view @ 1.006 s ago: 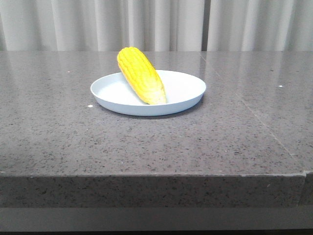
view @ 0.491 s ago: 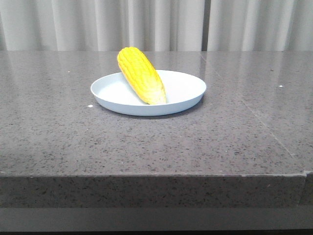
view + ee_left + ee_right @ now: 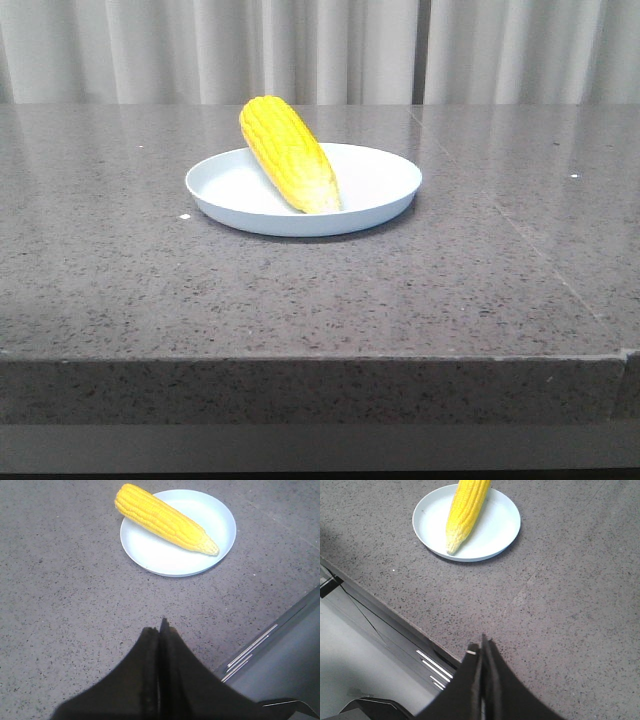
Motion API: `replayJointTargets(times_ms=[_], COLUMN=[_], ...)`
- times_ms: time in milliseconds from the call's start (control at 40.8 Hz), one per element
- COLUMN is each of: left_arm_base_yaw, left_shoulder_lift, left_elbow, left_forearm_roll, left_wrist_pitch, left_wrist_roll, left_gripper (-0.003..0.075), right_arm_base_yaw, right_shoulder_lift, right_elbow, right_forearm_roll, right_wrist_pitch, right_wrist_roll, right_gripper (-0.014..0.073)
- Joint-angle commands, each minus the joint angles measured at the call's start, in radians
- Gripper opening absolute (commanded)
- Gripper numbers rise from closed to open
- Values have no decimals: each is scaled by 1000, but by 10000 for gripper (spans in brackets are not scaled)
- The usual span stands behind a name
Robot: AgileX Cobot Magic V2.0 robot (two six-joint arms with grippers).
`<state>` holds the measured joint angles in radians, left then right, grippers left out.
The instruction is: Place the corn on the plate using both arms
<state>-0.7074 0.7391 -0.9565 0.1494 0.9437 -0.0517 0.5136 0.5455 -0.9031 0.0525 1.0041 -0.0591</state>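
The corn lies on the plate, its pale tip resting inside the dish toward the near edge of the surface and its blunt yellow end reaching out over the plate's far-left rim. The cob sits tilted, propped on that rim, with rows of kernels showing clearly in the left wrist view and the right wrist view. The plate stands on the grey speckled surface, about midway along its width and back from the near edge, closer to the far edge where the pale curtain hangs.

The left gripper hangs above bare surface near the near edge, well apart from the plate; its jaws are clenched together with nothing between them. The right gripper hovers likewise over the surface close to its near edge, well apart from the plate, jaws pressed together on nothing.
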Motion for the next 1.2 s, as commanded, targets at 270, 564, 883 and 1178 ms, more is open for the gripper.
replayJointTargets(times_ms=[270,564,883,1178], left_arm_base_yaw=[-8,183,471,643], left_shoulder_lift=[-17,-162,-459,-655], left_elbow=[-17,84,436,788], left_forearm_roll=[5,-77,-296,-297], left_wrist_pitch=[-72,-94,-477,-798], left_wrist_roll=[-11,-2,287,287], left_gripper=[-20,-20,-20,-20], right_arm_base_yaw=[-2,-2,-2,-2], right_shoulder_lift=[4,4,4,4], right_elbow=[-23,-23,-23,-23], right_forearm_roll=[-7,-7,-7,-7], right_wrist_pitch=[-71,-72,-72,-72], right_wrist_roll=[0,0,0,0], right_gripper=[-87,-87,-87,-87])
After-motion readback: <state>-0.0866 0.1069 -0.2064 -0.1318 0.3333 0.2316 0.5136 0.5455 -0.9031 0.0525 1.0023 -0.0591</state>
